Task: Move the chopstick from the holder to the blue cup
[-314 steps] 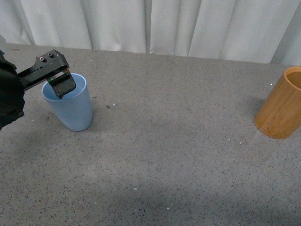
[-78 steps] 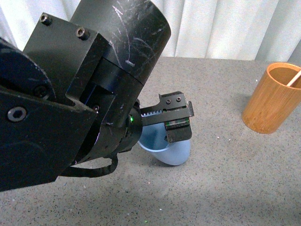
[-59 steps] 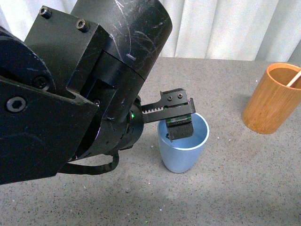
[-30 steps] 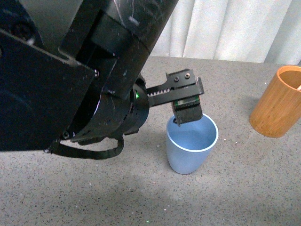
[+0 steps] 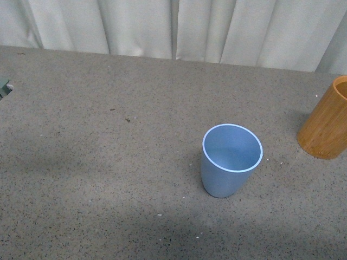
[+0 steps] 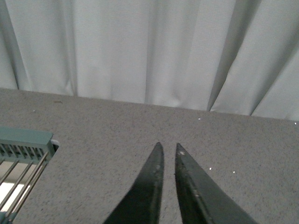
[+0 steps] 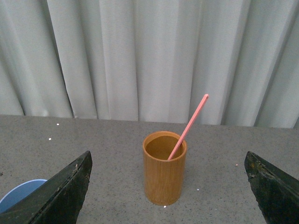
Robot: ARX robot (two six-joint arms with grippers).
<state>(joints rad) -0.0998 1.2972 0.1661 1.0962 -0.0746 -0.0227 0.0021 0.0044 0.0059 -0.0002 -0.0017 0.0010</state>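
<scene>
The blue cup (image 5: pixel 231 160) stands upright and empty near the table's middle; its rim (image 7: pixel 18 193) also shows at the edge of the right wrist view. The orange-brown holder (image 5: pixel 329 120) stands at the far right, cut by the frame edge. In the right wrist view the holder (image 7: pixel 164 168) is seen whole, with one salmon-pink chopstick (image 7: pixel 189 125) leaning out of it. My right gripper (image 7: pixel 168 168) is open, its fingers wide on either side of the holder and short of it. My left gripper (image 6: pixel 167 148) is shut over bare table, holding nothing. Neither arm shows in the front view.
White curtains (image 5: pixel 173 27) hang behind the grey speckled table (image 5: pixel 108 162). A teal slatted rack (image 6: pixel 21 158) lies beside my left gripper; its corner (image 5: pixel 4 86) shows at the front view's left edge.
The left arm, which held the blue cup by its rim and carried it from far left toward the middle, has let go and withdrawn from the front view. The cup stands free.
</scene>
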